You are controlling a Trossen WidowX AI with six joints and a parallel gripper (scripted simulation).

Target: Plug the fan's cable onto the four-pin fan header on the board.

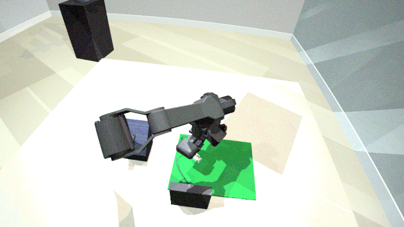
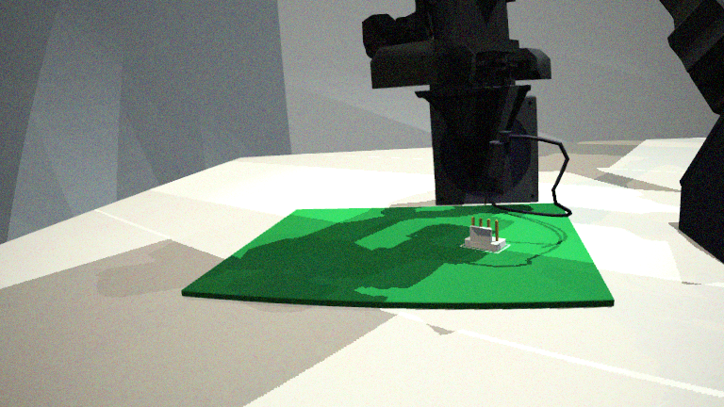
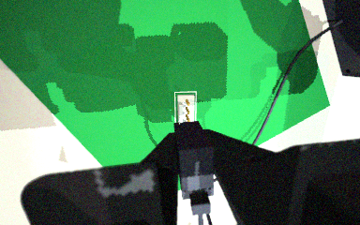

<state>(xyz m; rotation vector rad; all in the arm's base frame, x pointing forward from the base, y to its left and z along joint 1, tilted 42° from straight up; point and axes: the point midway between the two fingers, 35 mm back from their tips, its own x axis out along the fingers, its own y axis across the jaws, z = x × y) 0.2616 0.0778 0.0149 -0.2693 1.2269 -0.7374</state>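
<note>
The green board (image 1: 217, 167) lies flat on the white table. The white four-pin fan header (image 2: 485, 236) stands on it with its pins bare; it also shows in the wrist view (image 3: 186, 109) and in the top view (image 1: 197, 158). My gripper (image 3: 188, 137) points down over the board and is shut on the dark fan plug (image 3: 196, 161). The plug hangs just above and a little short of the header, apart from it. The black cable (image 2: 557, 178) runs from the plug, across the board, to the dark fan (image 1: 190, 194) at the board's edge. My gripper also shows in the top view (image 1: 190, 150).
The arm's base (image 1: 140, 141) stands on the table to the left of the board. A black pedestal (image 1: 86, 28) stands on the floor at the back left, off the table. The fan (image 2: 520, 152) stands right behind my gripper in the exterior view.
</note>
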